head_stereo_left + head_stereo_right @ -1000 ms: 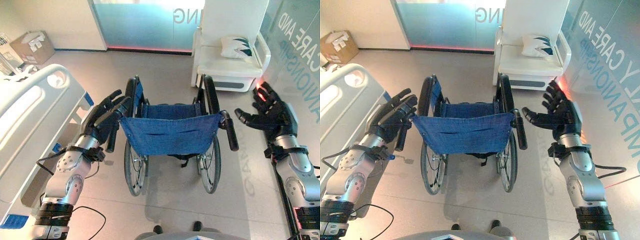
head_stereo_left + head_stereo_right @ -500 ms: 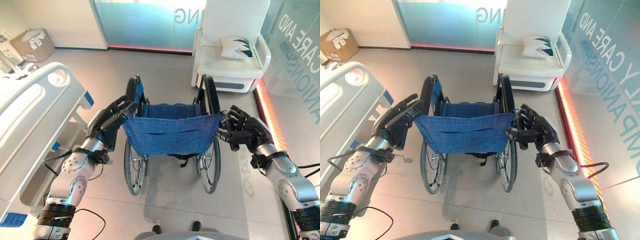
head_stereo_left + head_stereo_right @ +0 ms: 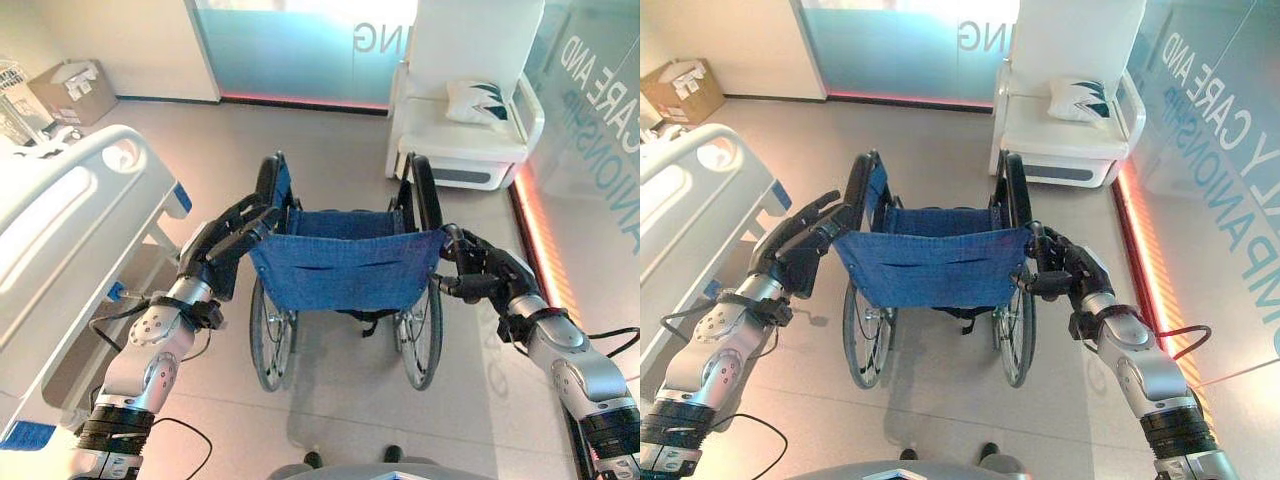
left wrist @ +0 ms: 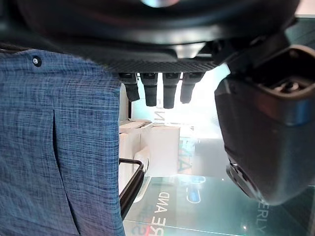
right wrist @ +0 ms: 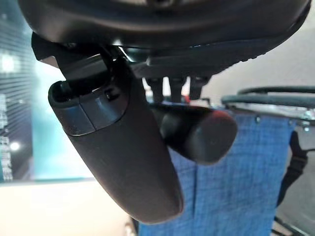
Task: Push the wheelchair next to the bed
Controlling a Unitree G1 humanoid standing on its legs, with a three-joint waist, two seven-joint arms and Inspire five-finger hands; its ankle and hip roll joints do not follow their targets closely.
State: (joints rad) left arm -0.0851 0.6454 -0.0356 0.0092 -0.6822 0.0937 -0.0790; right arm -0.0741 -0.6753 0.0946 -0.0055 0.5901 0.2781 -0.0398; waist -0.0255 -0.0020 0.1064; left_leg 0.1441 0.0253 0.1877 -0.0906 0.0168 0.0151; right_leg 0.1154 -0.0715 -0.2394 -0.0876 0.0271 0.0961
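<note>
The wheelchair [image 3: 345, 270], with a blue cloth back and black wheels, stands in the middle of the floor, its back toward me. The white bed [image 3: 60, 230] lies along the left, a gap apart from the chair. My left hand [image 3: 222, 250] rests at the chair's upper left corner with straight fingers; in the left wrist view the blue cloth [image 4: 49, 147] runs beside them and nothing sits in the grasp. My right hand [image 3: 487, 272] is open round the right push handle [image 5: 202, 135], with the thumb [image 5: 123, 147] lying over the grip.
A white armchair [image 3: 460, 120] with a patterned pillow [image 3: 478, 100] stands beyond the wheelchair at the right. A glass wall with lettering [image 3: 600, 90] runs down the right side. A cardboard box [image 3: 72, 88] sits in the far left corner.
My right hand swung in from the right with open fingers and is now round the right push handle. My left hand stayed at the left corner of the chair's back.
</note>
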